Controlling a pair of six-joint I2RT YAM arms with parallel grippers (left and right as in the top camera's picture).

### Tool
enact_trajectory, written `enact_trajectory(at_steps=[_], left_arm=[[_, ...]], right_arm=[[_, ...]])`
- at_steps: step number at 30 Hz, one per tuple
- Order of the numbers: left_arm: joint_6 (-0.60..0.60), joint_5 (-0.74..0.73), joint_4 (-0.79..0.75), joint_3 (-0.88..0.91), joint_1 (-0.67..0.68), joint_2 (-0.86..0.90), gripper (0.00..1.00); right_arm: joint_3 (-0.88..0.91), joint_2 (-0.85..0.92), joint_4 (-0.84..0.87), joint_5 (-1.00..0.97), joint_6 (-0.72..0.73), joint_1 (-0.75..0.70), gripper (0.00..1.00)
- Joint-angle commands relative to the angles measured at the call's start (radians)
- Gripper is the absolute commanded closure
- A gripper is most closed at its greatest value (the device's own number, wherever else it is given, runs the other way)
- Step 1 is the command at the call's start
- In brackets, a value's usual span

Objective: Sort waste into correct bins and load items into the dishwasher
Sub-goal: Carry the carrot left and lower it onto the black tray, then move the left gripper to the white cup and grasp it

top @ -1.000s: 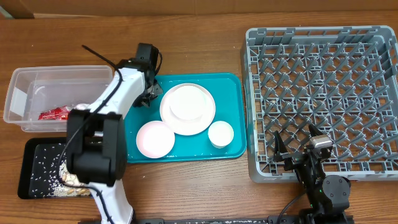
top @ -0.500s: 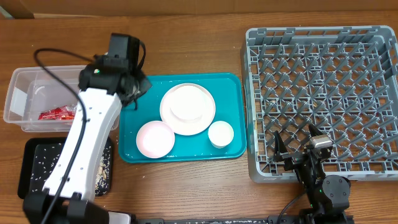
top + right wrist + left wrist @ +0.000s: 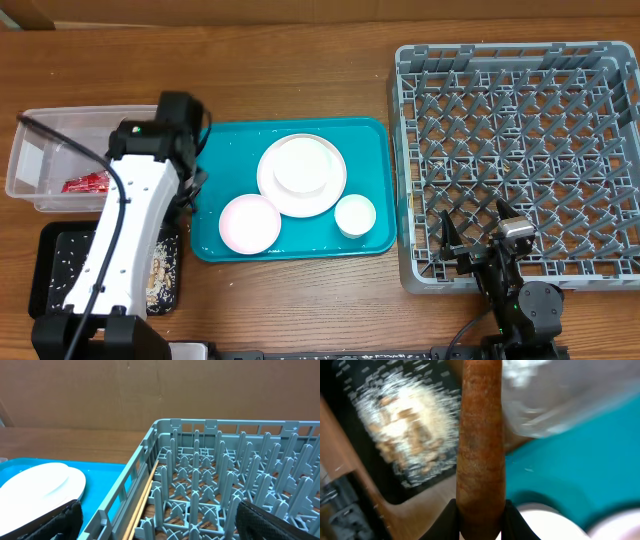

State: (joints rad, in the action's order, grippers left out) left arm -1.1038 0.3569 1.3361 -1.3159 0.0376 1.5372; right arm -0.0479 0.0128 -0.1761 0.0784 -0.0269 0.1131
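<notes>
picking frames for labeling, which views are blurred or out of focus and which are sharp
Left wrist: the carrot is fairly sharp, but the black tray, its rice and the clear tub behind are smeared by motion blur. Overhead: sharp and evenly lit. Right wrist: the rack is crisp; the fingers at the bottom corners are dark and soft.

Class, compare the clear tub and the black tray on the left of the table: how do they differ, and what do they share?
The tub is see-through; the tray is opaque black. The tub has tall walls; the tray is shallow. The tub holds a red wrapper; the tray holds rice and food scraps. Both are rectangular, with similar footprints.
</notes>
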Motion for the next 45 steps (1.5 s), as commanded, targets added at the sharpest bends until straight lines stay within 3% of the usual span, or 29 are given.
enact_trajectory(at_steps=[1,8,18,22,23,24,25,29,34,37,39,40,45], left_arm=[[-0.064,0.043,-0.005,0.068,-0.074,-0.014,0.95],[-0.052,0.074,-0.049,0.192,-0.216,-0.014,0.96],[-0.01,0.062,-0.291,0.405,-0.336,-0.014,0.94],[-0.003,0.034,-0.338,0.417,-0.352,-0.014,0.76],[0.002,0.034,-0.348,0.417,-0.352,-0.014,0.63],[0.005,0.035,-0.353,0.417,-0.352,-0.014,0.42],[0.005,0.035,-0.354,0.417,-0.352,-0.014,0.34],[0.036,0.035,-0.353,0.417,-0.352,-0.014,0.3],[0.092,0.007,-0.301,0.349,-0.352,-0.015,0.32],[0.223,-0.11,-0.234,0.243,-0.35,-0.015,0.38],[0.399,-0.249,-0.223,0.166,-0.349,-0.015,0.42],[0.494,-0.329,-0.222,0.129,-0.344,-0.015,0.49],[0.857,-0.793,-0.203,0.006,-0.283,-0.015,0.4]], right_arm=[[-0.002,-0.01,0.005,0.004,-0.003,0.005,0.0],[-0.002,-0.01,0.005,0.004,-0.003,0.005,0.0],[-0.002,-0.01,0.005,0.004,-0.003,0.006,0.0],[-0.002,-0.01,0.005,0.004,-0.003,0.005,0.0],[-0.002,-0.01,0.005,0.004,-0.003,0.005,0.0],[-0.002,-0.01,0.005,0.004,-0.003,0.005,0.0],[-0.002,-0.01,0.005,0.004,-0.003,0.005,0.0],[-0.002,-0.01,0.005,0.004,-0.003,0.005,0.0],[-0.002,-0.01,0.005,0.004,-0.003,0.005,0.0],[-0.002,-0.01,0.005,0.004,-0.003,0.005,0.0],[-0.002,-0.01,0.005,0.004,-0.003,0.005,0.0],[-0.002,-0.01,0.005,0.004,-0.003,0.005,0.0],[-0.002,-0.01,0.005,0.004,-0.003,0.005,0.0]])
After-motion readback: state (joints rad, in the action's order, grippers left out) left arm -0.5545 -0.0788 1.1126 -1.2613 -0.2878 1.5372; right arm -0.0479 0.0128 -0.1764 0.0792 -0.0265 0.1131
